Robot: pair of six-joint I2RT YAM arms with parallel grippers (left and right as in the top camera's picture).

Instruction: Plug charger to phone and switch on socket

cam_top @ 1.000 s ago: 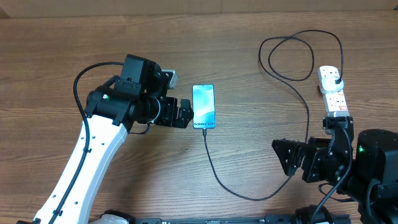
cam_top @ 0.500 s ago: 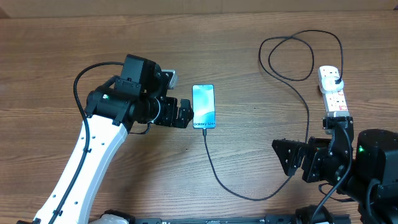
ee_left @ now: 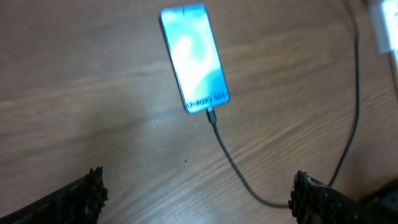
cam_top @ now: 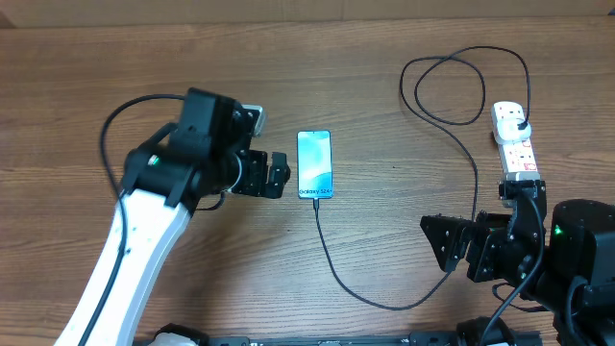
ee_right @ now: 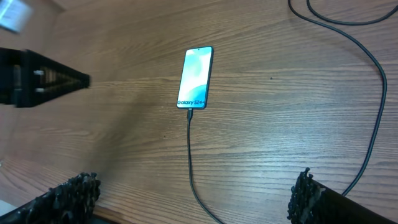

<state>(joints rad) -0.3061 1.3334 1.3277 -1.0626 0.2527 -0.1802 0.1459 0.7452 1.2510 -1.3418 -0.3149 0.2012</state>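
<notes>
The phone (cam_top: 314, 164) lies flat on the table with its light-blue screen lit; it also shows in the left wrist view (ee_left: 194, 58) and the right wrist view (ee_right: 196, 77). The black charger cable (cam_top: 332, 264) has its tip in the phone's near end, curves right and loops up to its plug in the white socket strip (cam_top: 514, 142) at the far right. My left gripper (cam_top: 279, 175) is open and empty just left of the phone. My right gripper (cam_top: 437, 243) is open and empty at the lower right, next to the cable.
The cable forms a large loop (cam_top: 452, 86) at the back right. The socket strip's near end is hidden behind my right arm (cam_top: 567, 250). The left arm (cam_top: 144, 231) crosses the left half of the wooden table (cam_top: 384, 144).
My left arm has pulled back slightly to the left, away from the phone. The right arm, phone and cable have not moved.
</notes>
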